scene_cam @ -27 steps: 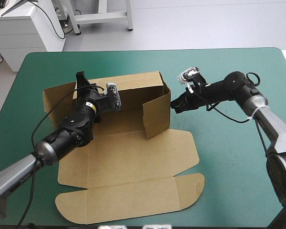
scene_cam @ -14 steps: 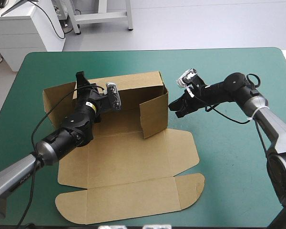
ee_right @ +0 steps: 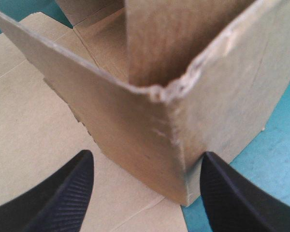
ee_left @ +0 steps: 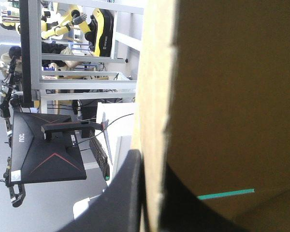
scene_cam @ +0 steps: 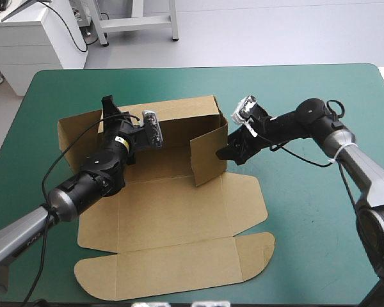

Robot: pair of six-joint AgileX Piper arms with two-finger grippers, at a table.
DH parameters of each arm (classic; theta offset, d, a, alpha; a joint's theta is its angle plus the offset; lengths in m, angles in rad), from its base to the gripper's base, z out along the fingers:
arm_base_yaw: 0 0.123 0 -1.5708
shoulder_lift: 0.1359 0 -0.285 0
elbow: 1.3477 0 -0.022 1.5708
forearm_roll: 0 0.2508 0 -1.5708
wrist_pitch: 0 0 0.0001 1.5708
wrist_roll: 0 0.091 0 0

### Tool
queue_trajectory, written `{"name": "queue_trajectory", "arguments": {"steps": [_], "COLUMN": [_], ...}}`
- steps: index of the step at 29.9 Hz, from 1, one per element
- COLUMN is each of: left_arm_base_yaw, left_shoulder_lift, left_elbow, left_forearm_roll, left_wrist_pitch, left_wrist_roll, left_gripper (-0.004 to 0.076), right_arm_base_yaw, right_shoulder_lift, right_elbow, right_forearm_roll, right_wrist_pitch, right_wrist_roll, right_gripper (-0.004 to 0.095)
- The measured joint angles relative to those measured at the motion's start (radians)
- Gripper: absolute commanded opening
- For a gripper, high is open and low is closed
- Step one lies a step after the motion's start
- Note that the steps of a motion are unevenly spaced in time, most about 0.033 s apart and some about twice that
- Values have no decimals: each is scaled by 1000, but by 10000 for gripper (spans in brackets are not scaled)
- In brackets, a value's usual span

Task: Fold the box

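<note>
One brown box (scene_cam: 173, 211) lies left of the middle of the teal-green tabltop (scene_cam: 307, 224), only part folded. Its long back wall stands upright, and a shorter panel at that wall's right end is turned forward, so the two meet in a raised corner. The floor and the lid lie flat toward the near edge, ending in a strip with rounded ends. A further flap spreads out on the box's left side; I cannot tell whether it lies flat or leans.

There are two end effectors and one box on the tabletop.

The left end effector (scene_cam: 110, 112) is clamped on the board at the left end of the back wall, the sheet's edge pinched between its black fingers. That arm reaches across the left part of the box and hides some of the floor and wall behind it.

The right end effector (ee_right: 147, 154) stands spread wide at the raised right corner, one finger off each face. The corner sits just ahead of the gap, and I cannot tell whether either finger touches it.
</note>
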Motion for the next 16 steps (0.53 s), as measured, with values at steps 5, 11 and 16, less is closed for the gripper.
{"name": "queue_trajectory", "arguments": {"steps": [5,11,16], "left_arm_base_yaw": [0,1,1], "left_shoulder_lift": [12,20,20], "left_elbow": [-8,-16,-10], "left_forearm_roll": [-48,-78,-99], "left_wrist_pitch": [1,3,2], "left_wrist_roll": [78,125,170], "left_gripper": [-8,-8,-8], "right_arm_base_yaw": [85,137,143], "right_shoulder_lift": [0,0,0], "right_elbow": [0,1,1], "right_forearm_roll": [-60,-194,-223], "right_wrist_pitch": [-136,-253,-297], "right_wrist_roll": [20,138,187], "right_gripper": [643,642,642]}}
